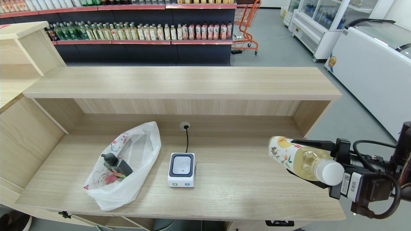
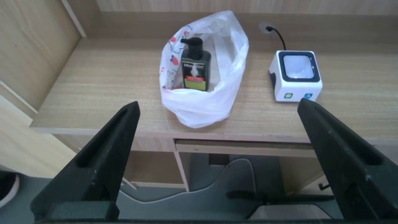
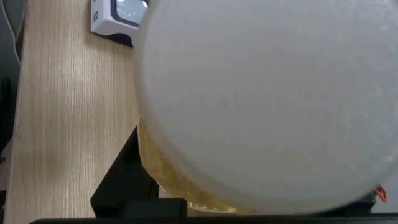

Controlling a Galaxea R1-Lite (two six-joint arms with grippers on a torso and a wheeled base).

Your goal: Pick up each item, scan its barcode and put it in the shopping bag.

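**A:** Where is the bottle found?

**B:** The bottle (image 1: 305, 158) of pale yellow drink is seen at the right of the head view, lifted above the right end of the desk (image 1: 244, 192). It is grasped around its body by the right tool (image 1: 292, 156), with one finger above it and one below. It is kept almost flat, the white cap (image 1: 330, 172) turned to the wrist and the base turned to the middle of the frame.

**A:** Why is it held so?

**B:** It is judged that the label is meant to be shown to the scanner (image 1: 181, 169). The scanner is placed at the middle of the desk, window upward, and a black cable (image 1: 187, 138) is led from it to a hole at the back. The bottle is well apart from the scanner, so the scanning is judged as not yet done.

**A:** And the containers?

**B:** A white shopping bag (image 1: 149, 141) is laid near the scanner, at the lower left of the frame, with its mouth opened toward the back of the desk. A dark pump bottle (image 1: 116, 165) is stood upright inside it. Whether something else is hidden under it cannot be told.

**A:** And the other tool?

**B:** The left tool (image 2: 217, 162) is released. In the left wrist view its two fingers are spread wide and nothing is held between them. It is held before the front edge of the desk, pointed toward the bag and the scanner.
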